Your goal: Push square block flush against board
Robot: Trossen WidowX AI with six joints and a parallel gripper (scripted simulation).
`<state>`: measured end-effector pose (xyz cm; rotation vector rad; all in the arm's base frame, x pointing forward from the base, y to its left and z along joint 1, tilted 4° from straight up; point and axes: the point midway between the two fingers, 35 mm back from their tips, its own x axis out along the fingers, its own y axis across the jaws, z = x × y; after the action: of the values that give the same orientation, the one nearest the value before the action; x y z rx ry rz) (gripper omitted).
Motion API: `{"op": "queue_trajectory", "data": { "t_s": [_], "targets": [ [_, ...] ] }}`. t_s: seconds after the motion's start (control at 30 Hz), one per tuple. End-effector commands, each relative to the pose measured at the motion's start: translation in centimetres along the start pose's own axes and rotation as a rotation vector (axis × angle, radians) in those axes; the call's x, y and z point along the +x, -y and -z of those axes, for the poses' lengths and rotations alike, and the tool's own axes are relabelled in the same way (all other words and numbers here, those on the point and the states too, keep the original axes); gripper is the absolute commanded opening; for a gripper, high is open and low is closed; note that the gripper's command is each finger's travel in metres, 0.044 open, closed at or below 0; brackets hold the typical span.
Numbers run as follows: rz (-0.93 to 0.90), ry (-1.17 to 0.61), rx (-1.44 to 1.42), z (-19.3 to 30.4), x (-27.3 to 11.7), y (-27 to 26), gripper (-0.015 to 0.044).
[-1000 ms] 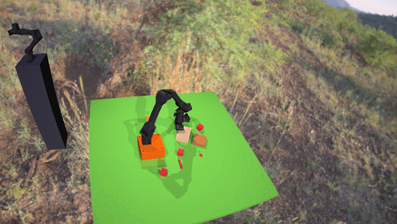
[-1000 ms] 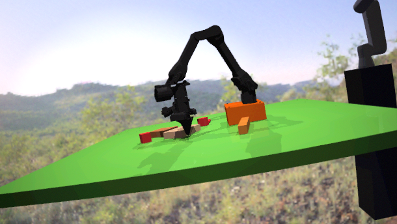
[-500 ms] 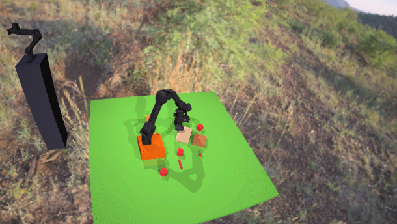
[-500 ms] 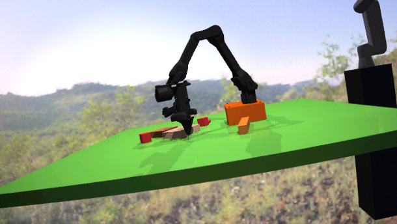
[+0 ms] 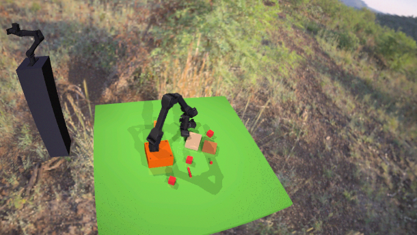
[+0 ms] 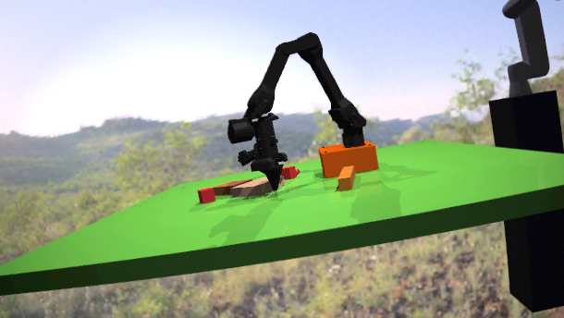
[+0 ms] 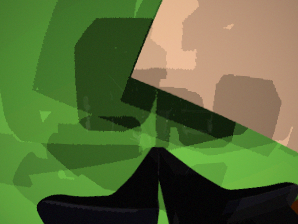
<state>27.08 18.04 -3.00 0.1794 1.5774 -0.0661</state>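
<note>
Tool (image 6: 275,184) fingers pinched together, gripping nothing, its tip low at the near edge of the pale square block (image 5: 193,141) on the green counter (image 5: 137,205). Just beside the block lies the brown board (image 5: 209,147); whether they touch is unclear.

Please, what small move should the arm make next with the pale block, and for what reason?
Probably a short, low push toward the brown piece. The shut end effector sits at the far side of the pale block, fingertips near its edge in the wrist view. The two pieces look close but slightly offset, so contact and even edges seem unfinished.
</note>
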Motion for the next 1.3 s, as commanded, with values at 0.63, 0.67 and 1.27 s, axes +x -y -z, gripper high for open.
{"op": "queue_trajectory", "data": {
  "t_s": [0.63,0.67,1.27],
  "targets": [
    [-0.011,0.018,-0.081,0.1,-5.5,0.9,0.0],
    [-0.009,0.018,-0.116,-0.2,-5.5,1.4,0.0],
    [0.013,0.013,-0.74,-3.4,-5.6,10.2,0.0]
  ]
}}
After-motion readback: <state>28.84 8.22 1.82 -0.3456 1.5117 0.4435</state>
